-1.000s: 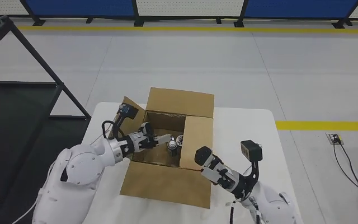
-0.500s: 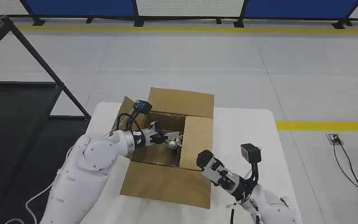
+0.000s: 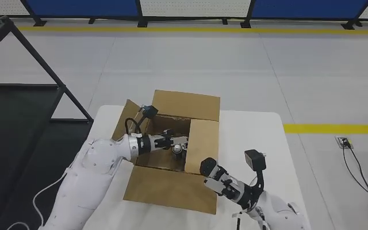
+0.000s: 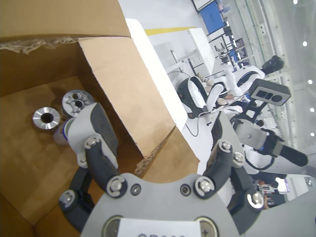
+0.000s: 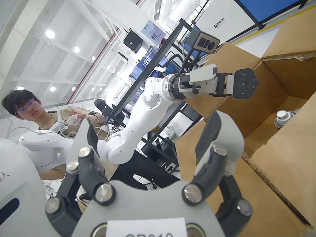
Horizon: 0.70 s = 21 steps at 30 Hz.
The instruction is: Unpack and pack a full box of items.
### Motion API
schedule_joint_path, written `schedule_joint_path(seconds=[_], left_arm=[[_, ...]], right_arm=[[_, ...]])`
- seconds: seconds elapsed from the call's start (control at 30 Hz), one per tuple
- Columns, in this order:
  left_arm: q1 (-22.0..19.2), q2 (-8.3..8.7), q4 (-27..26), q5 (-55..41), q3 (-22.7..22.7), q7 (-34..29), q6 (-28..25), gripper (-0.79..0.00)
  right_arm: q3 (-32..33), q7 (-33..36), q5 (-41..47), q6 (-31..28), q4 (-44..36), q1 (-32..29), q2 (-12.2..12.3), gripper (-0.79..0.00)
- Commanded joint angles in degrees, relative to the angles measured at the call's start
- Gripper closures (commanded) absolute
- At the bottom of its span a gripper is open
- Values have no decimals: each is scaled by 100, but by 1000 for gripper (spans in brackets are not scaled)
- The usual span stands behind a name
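An open cardboard box (image 3: pixel 185 105) stands on the white table (image 3: pixel 247 129) with its flaps spread. On its floor lie a silver cylinder with a bore (image 4: pixel 46 119), a toothed metal part (image 4: pixel 77 99) and a small white piece with a blue rim (image 4: pixel 63 130); the cluster of metal parts (image 3: pixel 178 149) sits against the right flap. My left gripper (image 3: pixel 171 140) is open above the box, well over these parts. My right gripper (image 3: pixel 208 167) is open and holds nothing, at the box's front right corner, outside it.
The box's right flap (image 3: pixel 202 138) stands between the two grippers. Bare table lies right of the box and in a narrow strip on its left. A black metal frame (image 3: pixel 52 95) stands off the table's left side.
My left gripper has gone to the right above the box, towards the metal parts. My right gripper has stayed roughly in place.
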Motion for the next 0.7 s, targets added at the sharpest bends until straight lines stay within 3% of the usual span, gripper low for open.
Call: schedule_joint_path(seconds=[0.0,0.37,0.67], left_arm=[[-176,-51,336,-77,162,63,-9,-785],[-804,-398,1446,-299,1128,117,-80,-785],[-1107,-655,2065,-476,1598,230,-169,-785]], right_arm=[[39,-30,-11,-68,-5,-73,19,-785],[186,-277,-37,-457,-158,-428,112,-785],[185,-346,-36,-534,-169,-462,176,-785]])
